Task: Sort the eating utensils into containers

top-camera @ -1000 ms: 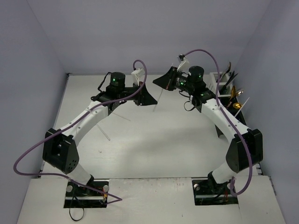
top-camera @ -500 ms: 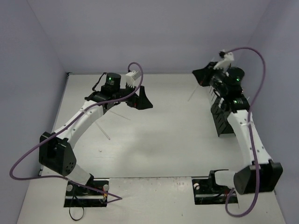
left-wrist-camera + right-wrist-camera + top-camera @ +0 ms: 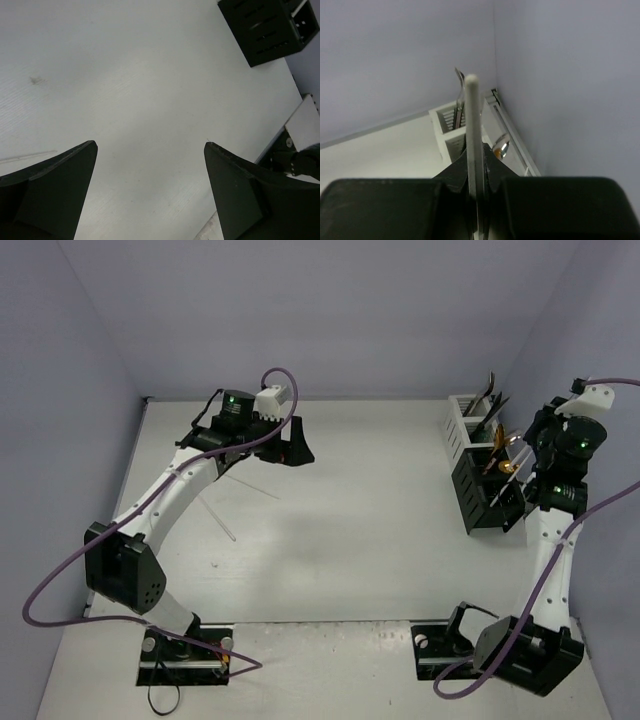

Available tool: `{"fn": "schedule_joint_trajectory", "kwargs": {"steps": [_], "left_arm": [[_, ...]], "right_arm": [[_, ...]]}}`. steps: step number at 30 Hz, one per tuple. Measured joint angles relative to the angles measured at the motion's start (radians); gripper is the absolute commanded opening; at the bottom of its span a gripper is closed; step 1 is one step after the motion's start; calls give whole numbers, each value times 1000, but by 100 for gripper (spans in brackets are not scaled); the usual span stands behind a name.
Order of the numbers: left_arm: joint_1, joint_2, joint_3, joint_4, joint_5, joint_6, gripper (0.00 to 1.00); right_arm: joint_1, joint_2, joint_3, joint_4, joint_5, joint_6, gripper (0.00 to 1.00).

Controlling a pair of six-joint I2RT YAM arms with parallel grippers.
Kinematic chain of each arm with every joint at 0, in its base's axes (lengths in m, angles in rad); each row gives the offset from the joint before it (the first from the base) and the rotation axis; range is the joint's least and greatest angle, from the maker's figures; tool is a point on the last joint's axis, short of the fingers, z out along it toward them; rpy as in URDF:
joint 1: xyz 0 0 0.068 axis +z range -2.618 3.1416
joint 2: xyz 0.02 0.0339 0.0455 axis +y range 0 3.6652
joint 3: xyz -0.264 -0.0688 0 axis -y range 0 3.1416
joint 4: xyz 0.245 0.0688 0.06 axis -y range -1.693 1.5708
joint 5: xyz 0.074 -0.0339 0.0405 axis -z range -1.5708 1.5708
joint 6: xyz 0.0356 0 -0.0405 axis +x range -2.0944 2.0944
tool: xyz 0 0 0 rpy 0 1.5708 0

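My right gripper [image 3: 476,159] is shut on a long pale chopstick [image 3: 472,120], which stands up between the jaws. It hovers by the right wall, over the containers [image 3: 540,435]. Beyond it are the white container [image 3: 448,134] and a gold spoon [image 3: 501,147]. From above, the white container [image 3: 466,418] holds dark-handled pieces, and the black slotted container [image 3: 484,495] holds gold spoons [image 3: 509,448]. My left gripper [image 3: 296,447] hangs open near the middle of the table, with nothing between its fingers [image 3: 60,185]. Two pale chopsticks [image 3: 216,518] [image 3: 252,487] lie below the left arm.
The black container [image 3: 265,31] also shows at the upper right of the left wrist view. A faint chopstick [image 3: 27,156] lies at that view's left edge. Purple cables loop from both arms. Walls close in on the left, back and right.
The right arm has swung from the table's middle to the right wall, carrying the chopstick over the containers. The left gripper has opened and drawn slightly back and left.
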Motion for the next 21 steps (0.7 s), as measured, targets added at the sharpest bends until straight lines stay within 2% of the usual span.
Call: {"fn": "schedule_joint_trajectory", "kwargs": {"steps": [9, 21], "left_arm": [[1, 5, -5, -37, -187, -15, 87], [20, -6, -74, -28, -253, 13, 87]], "right_arm": [[-42, 198, -16, -2, -7, -10, 0], [-44, 278, -62, 60, -8, -5, 0]]}}
